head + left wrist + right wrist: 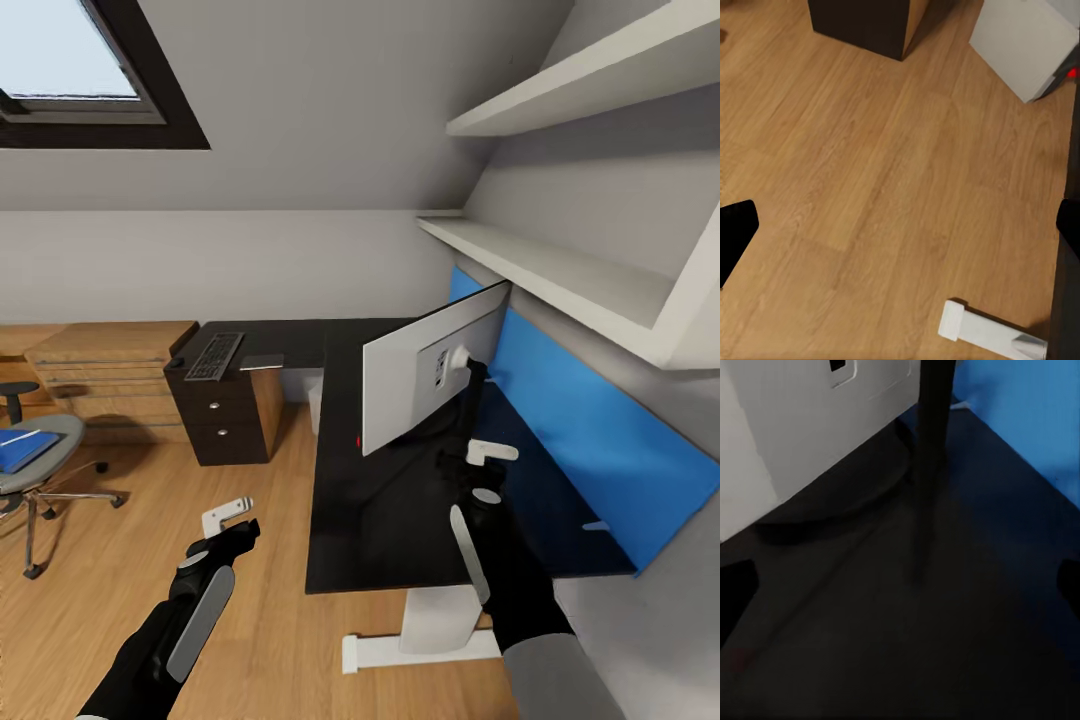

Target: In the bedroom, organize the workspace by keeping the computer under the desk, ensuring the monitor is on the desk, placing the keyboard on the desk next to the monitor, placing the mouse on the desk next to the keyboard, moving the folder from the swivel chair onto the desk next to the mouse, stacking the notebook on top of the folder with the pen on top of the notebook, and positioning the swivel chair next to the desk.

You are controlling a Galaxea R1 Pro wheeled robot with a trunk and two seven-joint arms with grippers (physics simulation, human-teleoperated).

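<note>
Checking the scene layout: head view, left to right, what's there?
Chair with folder → keyboard on drawer unit → left pincer → monitor on desk → blue panel.

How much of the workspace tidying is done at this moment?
Done: the monitor stands on the desk. In hand: nothing; the left hand and right hand are open. Left: the keyboard lies on the drawer cabinet, the folder on the swivel chair.

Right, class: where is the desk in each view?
Head view: the desk, centre-right, black top.
Left wrist view: dark edge at right, white foot at bottom.
Right wrist view: black top across the lower half.
Shared landmark: the monitor, head and right wrist views.
</note>
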